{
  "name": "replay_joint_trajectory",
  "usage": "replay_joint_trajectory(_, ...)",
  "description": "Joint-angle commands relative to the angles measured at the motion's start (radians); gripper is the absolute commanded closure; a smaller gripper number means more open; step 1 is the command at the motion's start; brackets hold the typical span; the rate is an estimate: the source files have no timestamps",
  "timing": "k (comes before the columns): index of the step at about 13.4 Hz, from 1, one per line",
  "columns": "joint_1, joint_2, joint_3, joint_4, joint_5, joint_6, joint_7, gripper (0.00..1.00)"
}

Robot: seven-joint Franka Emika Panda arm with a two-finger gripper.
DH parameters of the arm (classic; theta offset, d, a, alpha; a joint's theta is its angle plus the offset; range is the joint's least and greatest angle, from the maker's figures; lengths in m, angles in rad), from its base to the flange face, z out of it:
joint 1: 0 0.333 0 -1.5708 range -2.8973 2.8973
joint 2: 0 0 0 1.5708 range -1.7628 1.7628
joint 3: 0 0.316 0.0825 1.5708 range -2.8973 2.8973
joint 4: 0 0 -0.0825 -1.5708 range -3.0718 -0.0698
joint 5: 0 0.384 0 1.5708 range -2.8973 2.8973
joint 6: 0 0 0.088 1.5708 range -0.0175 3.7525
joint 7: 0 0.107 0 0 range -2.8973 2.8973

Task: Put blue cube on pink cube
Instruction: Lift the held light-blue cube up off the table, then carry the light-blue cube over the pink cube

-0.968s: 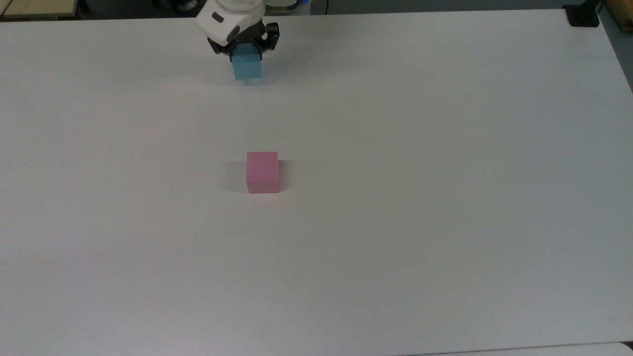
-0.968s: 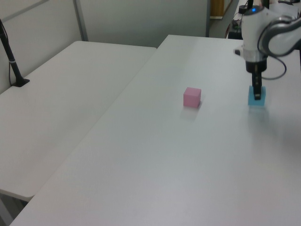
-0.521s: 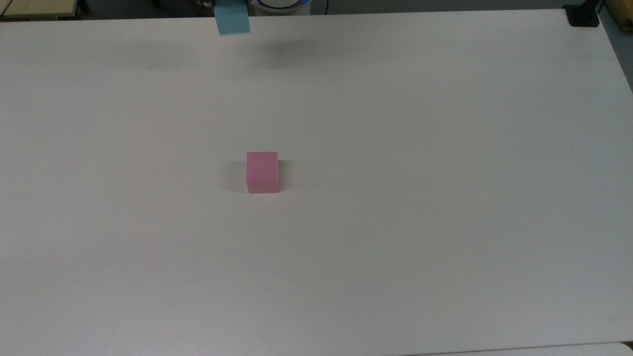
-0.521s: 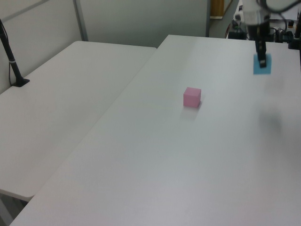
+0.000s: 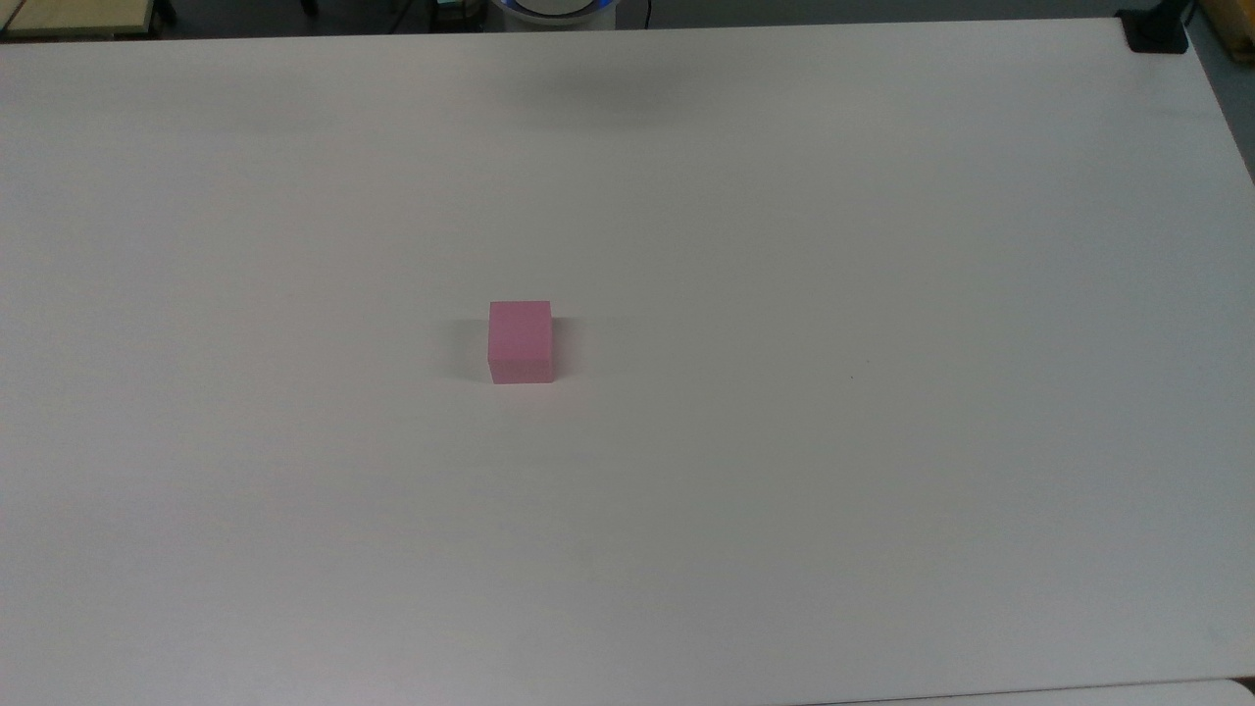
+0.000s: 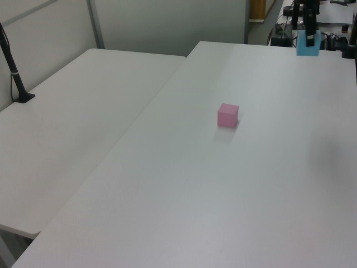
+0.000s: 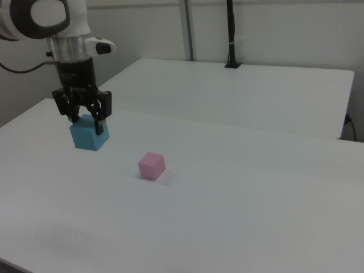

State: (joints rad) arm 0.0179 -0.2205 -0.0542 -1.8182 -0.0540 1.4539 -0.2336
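- Here, the claw is closed on the blue cube, with one black finger on each side of it, and holds it up in the air above the desk.
- In the right view, the blue cube hangs at about 10 o'clock from the pink cube, well apart from it and higher than it.
- In the left view, the blue cube is near the upper edge, at about 1 o'clock from the pink cube.
- The pink cube sits flat on the white desk, alone, with nothing touching it.
- No container is on the desk.
- Nothing stands between the two cubes.
- A second white desk stands just beside the first one; a black post stands on it at the far side.
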Motion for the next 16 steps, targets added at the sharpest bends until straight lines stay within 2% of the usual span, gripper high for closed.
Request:
replay_joint_trajectory(1, 0.005, 0.198, -0.003, 0.214, 0.036, -0.018, -0.007, 0.64)
replay_joint_trajectory(5, 0.023, 0.394, -0.001, 0.379, 0.045, 0.028, 0.052, 0.64)
replay_joint_trajectory(10, 0.079, 0.521, -0.004, 0.387, 0.036, 0.207, 0.132, 0.64)
replay_joint_trajectory(16, 0.083, 0.63, -0.006, 0.385, 0.003, 0.345, 0.201, 0.64)
